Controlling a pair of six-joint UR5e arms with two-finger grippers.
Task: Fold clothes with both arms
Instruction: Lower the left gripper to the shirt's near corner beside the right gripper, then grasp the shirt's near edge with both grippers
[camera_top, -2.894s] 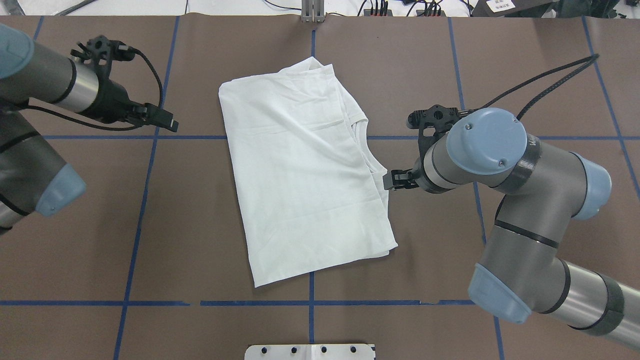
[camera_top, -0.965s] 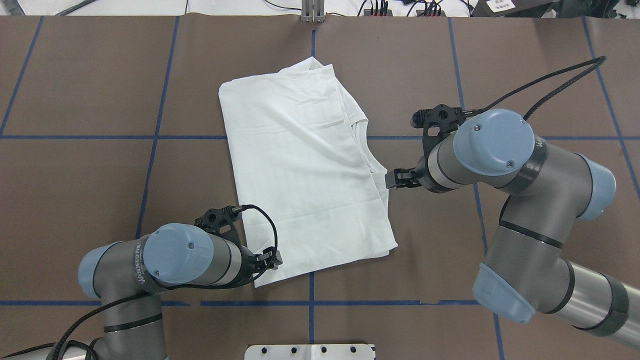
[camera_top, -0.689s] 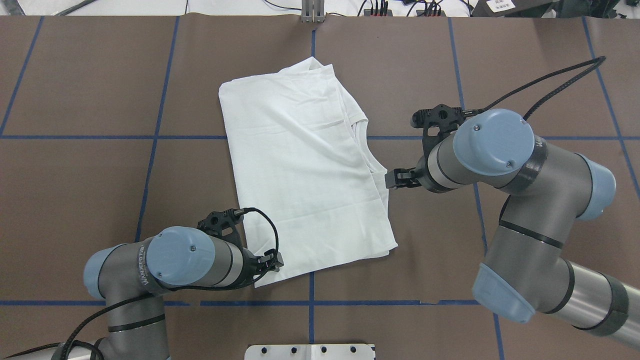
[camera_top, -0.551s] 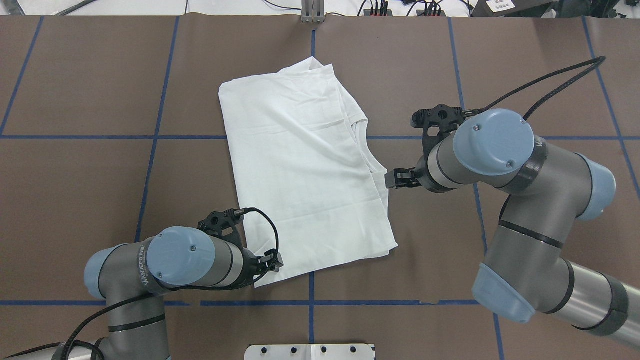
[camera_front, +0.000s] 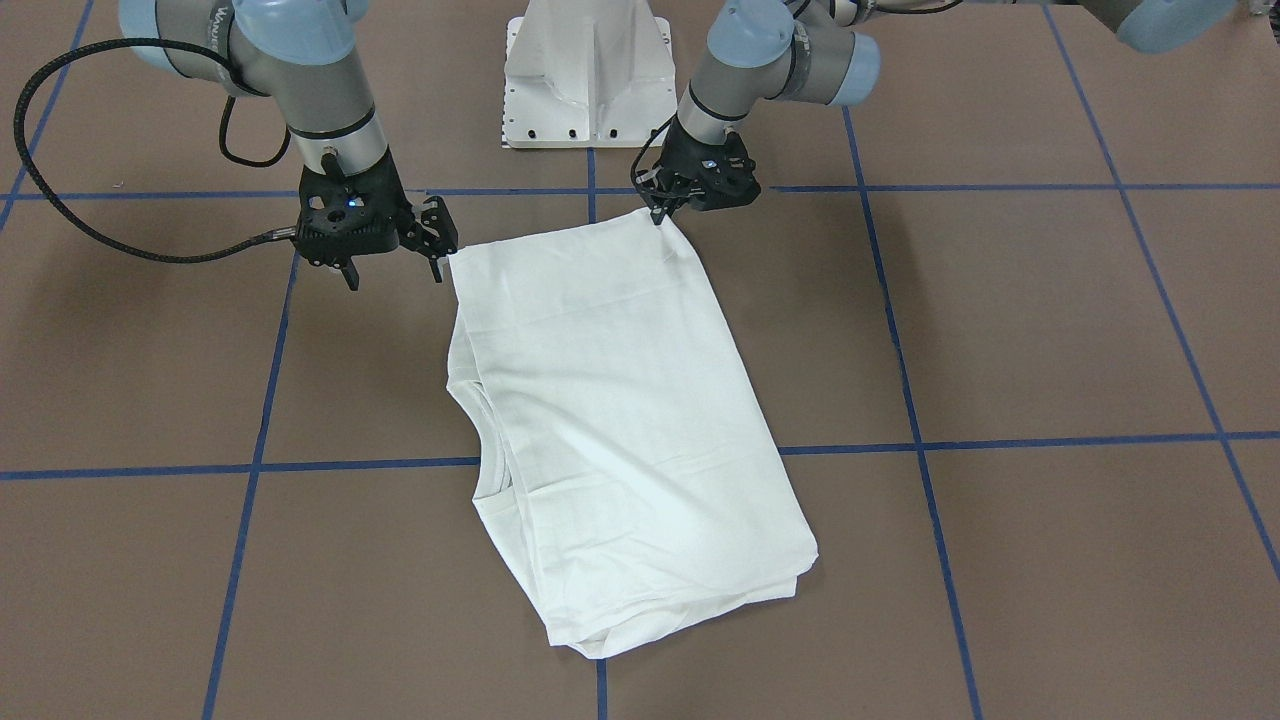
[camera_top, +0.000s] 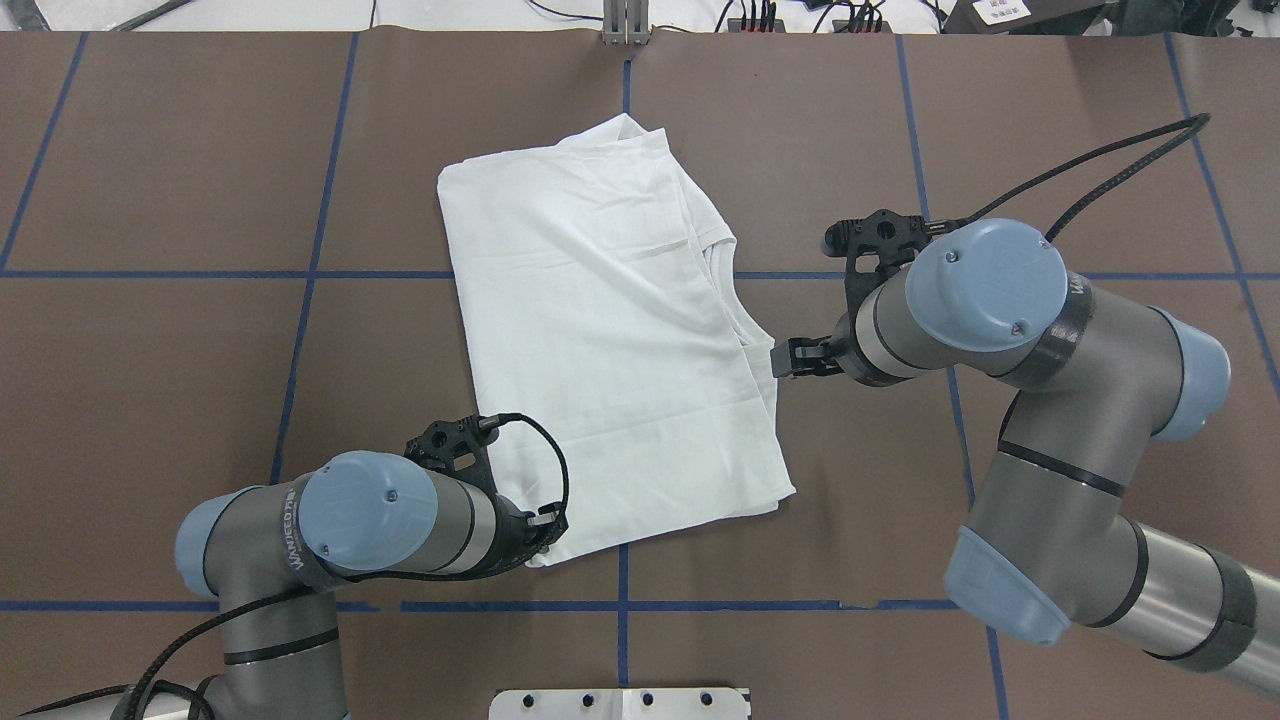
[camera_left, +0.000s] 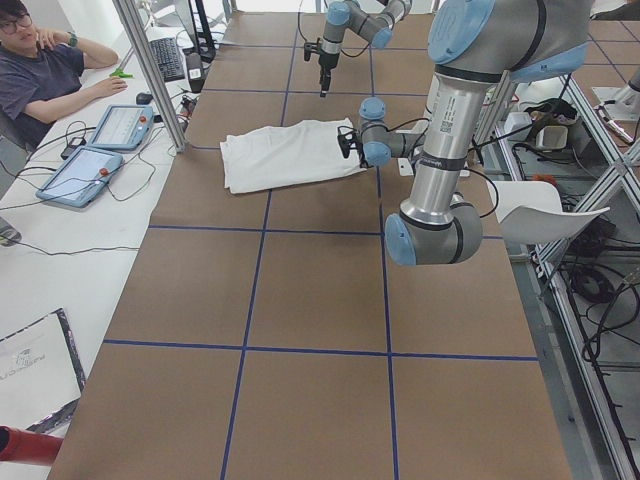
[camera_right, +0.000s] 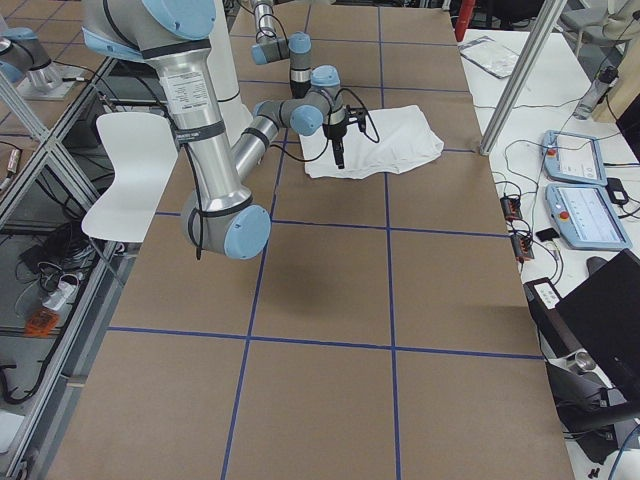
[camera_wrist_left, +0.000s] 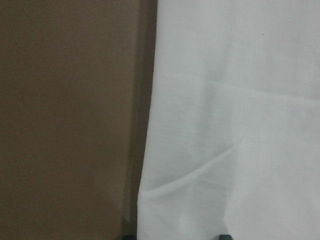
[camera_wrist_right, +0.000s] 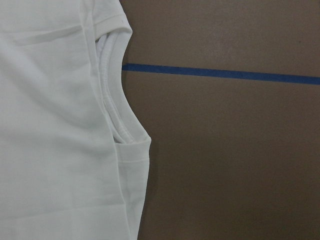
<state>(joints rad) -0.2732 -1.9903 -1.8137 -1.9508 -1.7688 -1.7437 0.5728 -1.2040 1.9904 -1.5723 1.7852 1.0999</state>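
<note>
Logging one white T-shirt (camera_top: 600, 350), folded into a long rectangle, lying flat and slightly askew near the middle of the brown desk (camera_top: 180, 400), across the blue tape lines (camera_top: 300, 274) of the grid. We find its ribbed collar (camera_wrist_right: 111, 112) on the edge that faces the robot's right, with folded layers stacked beside it. Left arm (camera_top: 370, 520) comes in low from the robot's side of the desk. The left end effector (camera_top: 548, 524) sits at the shirt's corner nearest the robot on its left, over the cloth's edge. Through the left wrist camera we see white fabric filling the right of the view and bare desk on the left. Two dark fingertips (camera_wrist_left: 130, 237) barely show at the bottom, one by the cloth's edge and the other over the cloth. We read these fingers as nearly shut, closing on the shirt's edge. Right arm (camera_top: 985, 285) bends in from the right. The right end effector (camera_top: 784, 358) is at the shirt's right edge, close to the collar opening, its tips well above the desk. We read its fingers as apart; they do not touch the cloth. The right wrist camera looks down on the collar, a folded edge and one blue line. White pedestal base (camera_front: 590, 70) stands at the robot's side of the desk. In the left side view a seated person (camera_left: 45, 70) is across the desk from the robot, beside two tablets (camera_left: 120, 127).
</note>
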